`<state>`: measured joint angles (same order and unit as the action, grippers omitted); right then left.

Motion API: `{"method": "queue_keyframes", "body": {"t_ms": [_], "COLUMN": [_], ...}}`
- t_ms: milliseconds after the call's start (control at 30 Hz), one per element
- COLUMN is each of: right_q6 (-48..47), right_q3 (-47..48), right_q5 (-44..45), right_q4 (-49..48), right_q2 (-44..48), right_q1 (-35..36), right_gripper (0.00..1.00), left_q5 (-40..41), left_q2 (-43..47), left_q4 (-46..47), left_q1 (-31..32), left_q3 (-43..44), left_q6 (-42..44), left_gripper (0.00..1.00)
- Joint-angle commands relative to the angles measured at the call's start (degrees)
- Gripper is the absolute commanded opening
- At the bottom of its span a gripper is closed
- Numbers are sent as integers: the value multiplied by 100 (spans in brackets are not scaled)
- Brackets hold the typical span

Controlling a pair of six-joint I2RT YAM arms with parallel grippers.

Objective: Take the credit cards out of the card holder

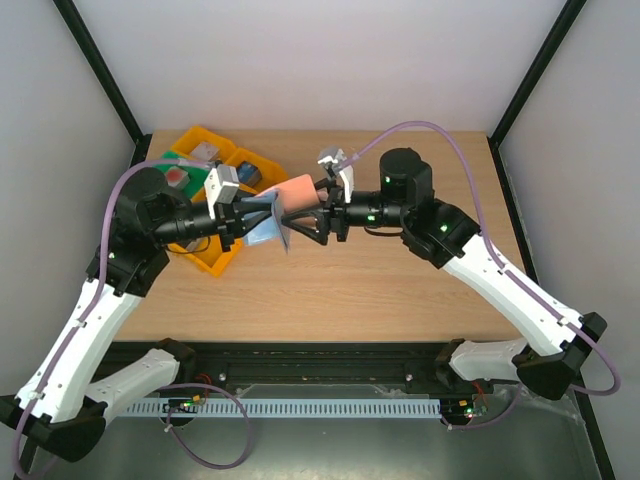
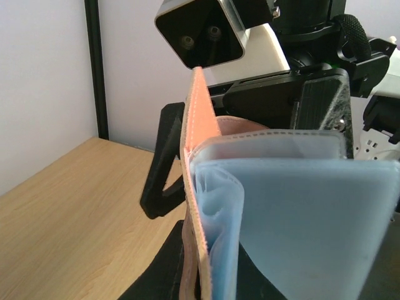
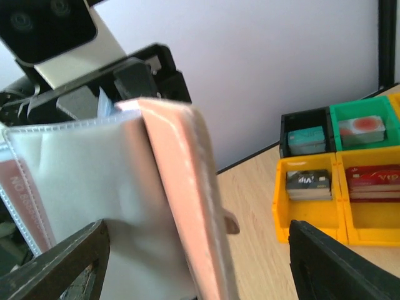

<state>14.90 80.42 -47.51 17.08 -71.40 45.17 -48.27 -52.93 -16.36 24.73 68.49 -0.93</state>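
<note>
So the card holder (image 1: 298,190) isn't on the tabletop (image 1: 380,290) at all. It's up in the air, a bit toward 11 o'clock from the middle, hanging open between the two arms. The salmon-tan cover stands on edge, with a fan of clear, bluish plastic sleeves (image 2: 300,212) spilling out of it.

The credit cards (image 3: 22,187) are tucked in those sleeves. From the right wrist view I can only make out one for sure, a pinkish one with white lettering at the 9 o'clock edge. Can't count the rest through the plastic.

The left hand (image 1: 255,215) comes in from 9 o'clock and looks clamped on the sleeve side of the holder, though its fingertips are mostly hidden behind it. The right hand (image 1: 298,218) comes in from 3 o'clock with its fingers (image 3: 62,262) spread wide. The holder sits in the gap between them and one finger is well clear of the cover, so no real grip there.

Out at about 10 o'clock from the holder there's a cluster of little trays. The right wrist view shows four:
- a black tray (image 3: 284,134) with a teal block (image 3: 306,139)
- a green tray (image 3: 362,106) with a pale block (image 3: 362,128) that has a reddish blotch
- a yellow tray (image 3: 280,200) with a dark-and-grey pack (image 3: 306,181)
- a second yellow tray (image 3: 369,234) with a red pack (image 3: 378,178)
</note>
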Motion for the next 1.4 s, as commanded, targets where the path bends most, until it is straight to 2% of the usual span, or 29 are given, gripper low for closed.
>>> {"method": "queue_keyframes", "body": {"t_ms": [0,167,300,367,700,867,900,1000,1100,1233,1367], "right_q6": [236,201,199,183,102,128,139,242,352,359,348], "right_q3": [5,24,-19,-71,-511,-510,-508,-487,-488,-511,-455], "right_q5": [942,1318,1249,1246,1426,1271,1246,1039,843,734,528], "right_q4": [-593,-664,-760,-818,-916,-898,-893,-899,-878,-727,-594], "right_q2": [-134,-297,-364,-303,240,345,372,451,543,620,496], "right_q1": [187,427,480,484,484,459,433,286,38,-162,-175], "right_gripper": [76,77,79,70,3,2,2,1,2,2,2], "left_q5": [-438,-598,-744,-761,-672,-675,-672,-663,-477,-243,-1061], "left_q2": [26,101,116,111,172,165,173,234,356,618,847], "left_q4": [595,887,1113,1151,1078,1112,1090,970,576,69,480], "left_q1": [-3,-3,-3,1,-55,-68,-86,-198,-369,-604,-668], "left_q3": [-141,-304,-379,-380,-457,-479,-477,-514,-590,-961,-1152], "left_q6": [-285,-489,-666,-668,-612,-711,-751,-720,-282,324,243], "left_gripper": [2,2,2,2,2,3,9,43,65,81,96]}}
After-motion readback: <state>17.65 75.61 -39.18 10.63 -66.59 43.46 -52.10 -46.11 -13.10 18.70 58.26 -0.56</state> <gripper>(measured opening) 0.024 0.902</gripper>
